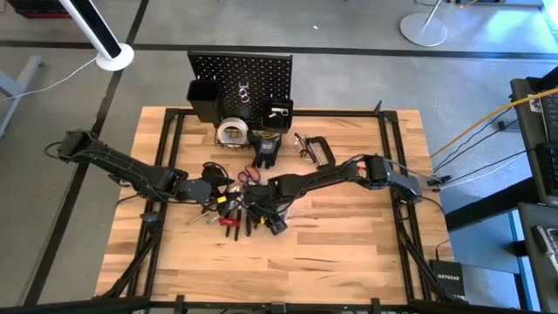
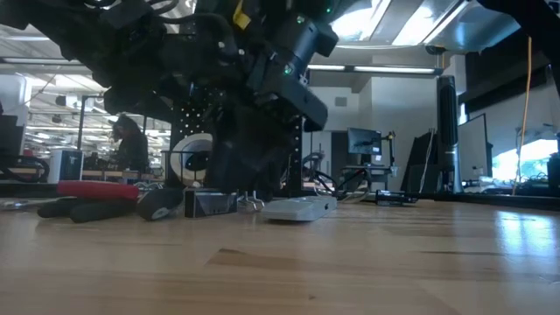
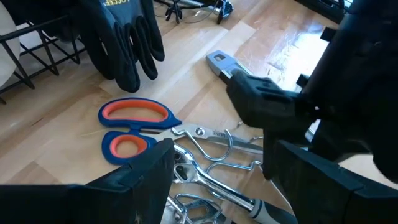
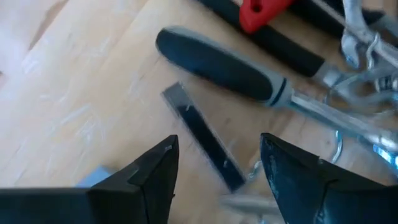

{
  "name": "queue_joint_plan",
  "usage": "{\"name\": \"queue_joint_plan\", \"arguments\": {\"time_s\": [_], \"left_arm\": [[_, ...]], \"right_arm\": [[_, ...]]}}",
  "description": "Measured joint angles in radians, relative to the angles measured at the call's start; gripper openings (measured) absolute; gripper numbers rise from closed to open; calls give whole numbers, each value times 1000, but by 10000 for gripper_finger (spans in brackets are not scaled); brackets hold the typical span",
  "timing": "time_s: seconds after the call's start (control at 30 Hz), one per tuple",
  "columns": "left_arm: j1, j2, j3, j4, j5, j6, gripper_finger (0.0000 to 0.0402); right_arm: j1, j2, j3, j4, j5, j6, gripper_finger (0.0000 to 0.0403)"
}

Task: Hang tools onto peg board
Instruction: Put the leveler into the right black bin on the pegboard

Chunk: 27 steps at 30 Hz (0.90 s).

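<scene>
Tools [image 1: 228, 209] heaped mid-frame on pale wood-plank desk [image 1: 349, 253]: blue-orange plastic scissors [image 3: 134, 124], limp black gloves [image 3: 127, 37], flat dark bar [image 4: 205, 144], rubbery black handle [image 4: 217, 65]. Perforated black peg board [image 1: 240, 74] upper centre. Left gripper [image 3: 217, 180] higher and right gripper [image 4: 217, 180] low over heap, jaws spread, empty.

Bright, even light; right wrist view blurred, perhaps by motion.

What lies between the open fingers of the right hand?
In the right wrist view, a thin dark flat bar lies on the wooden table between the open fingers of the right hand, untouched; a black-handled tool lies beyond it.
</scene>
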Motion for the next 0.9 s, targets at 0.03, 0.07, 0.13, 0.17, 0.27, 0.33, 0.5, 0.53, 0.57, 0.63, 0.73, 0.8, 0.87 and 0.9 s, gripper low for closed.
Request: {"name": "queue_joint_plan", "arguments": {"time_s": [0.03, 0.07, 0.13, 0.17, 0.27, 0.33, 0.5, 0.53, 0.57, 0.63, 0.73, 0.8, 0.87, 0.9], "left_arm": [[0, 0, 0, 0, 0, 0, 260], [0, 0, 0, 1, 0, 0, 260], [0, 0, 0, -1, 0, 0, 260], [0, 0, 0, 2, 0, 0, 260], [0, 0, 0, 0, 0, 0, 260], [0, 0, 0, -1, 0, 0, 260], [0, 0, 0, -1, 0, 0, 260], [0, 0, 0, -2, 0, 0, 260], [0, 0, 0, -2, 0, 0, 260], [0, 0, 0, -1, 0, 0, 260], [0, 0, 0, 3, 0, 0, 260], [0, 0, 0, 4, 0, -1, 260], [0, 0, 0, 4, -1, -1, 260], [0, 0, 1, 3, -1, -1, 260]], "right_arm": [[0, 3, 0, 6, -8, 0, 220], [-1, 6, 0, 4, -17, 0, 215], [-5, 16, 0, 18, -35, 0, 200], [-6, 19, 0, 13, -46, 1, 191], [-13, 28, 0, 19, -66, 2, 162], [-18, 30, 0, 12, -70, 4, 142], [-18, 30, 0, 11, -51, 13, 88], [-18, 30, 0, 8, -50, 14, 78], [-17, 30, 0, 8, -46, 14, 68], [-16, 26, 0, 6, -36, 14, 54], [-15, 4, -2, -16, -5, 18, 52], [-14, -25, -2, -26, 7, 20, 53], [-11, -60, -2, -43, 29, 26, 57], [-10, -77, -2, -53, 50, 27, 59]]}}
